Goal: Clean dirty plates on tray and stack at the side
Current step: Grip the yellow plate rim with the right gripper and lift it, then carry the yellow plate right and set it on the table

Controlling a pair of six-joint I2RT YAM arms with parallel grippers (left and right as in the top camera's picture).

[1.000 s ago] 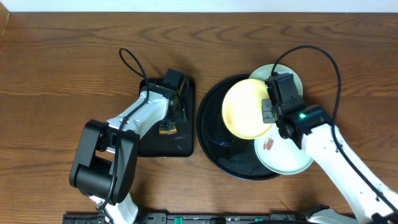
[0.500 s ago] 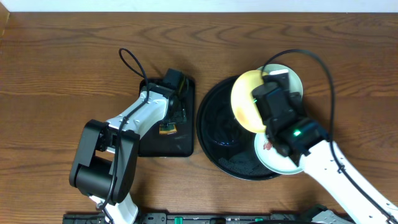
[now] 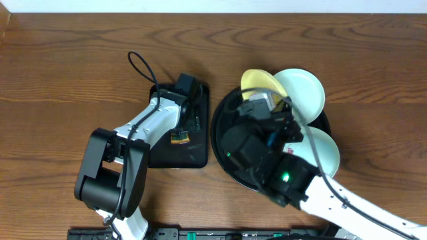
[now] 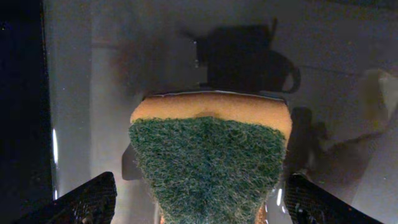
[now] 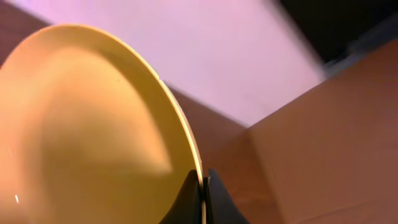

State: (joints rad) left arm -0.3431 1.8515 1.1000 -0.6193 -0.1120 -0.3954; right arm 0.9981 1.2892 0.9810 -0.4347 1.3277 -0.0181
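Note:
My right gripper [image 5: 202, 193] is shut on the rim of the pale yellow plate [image 5: 87, 124] and holds it tilted on edge, high above the round black tray [image 3: 219, 137]. In the overhead view the yellow plate [image 3: 257, 81] shows behind the raised right arm. Two mint-white plates lie on the tray's right side, one at the back [image 3: 303, 93] and one nearer [image 3: 325, 150]. My left gripper [image 4: 202, 208] is open over a green-topped yellow sponge [image 4: 208, 168], one finger [image 4: 87, 199] on each side and clear of it.
The sponge [image 3: 179, 137] lies on a small rectangular black tray [image 3: 197, 157] left of the round tray. The raised right arm [image 3: 267, 153] hides much of the round tray's middle. Brown wooden table [image 3: 67, 80] surrounds both trays.
My right arm has lifted the yellow plate off the tray, tipped it on edge and risen toward the camera. The nearer mint plate is still partly covered by the right arm. The left arm has not moved.

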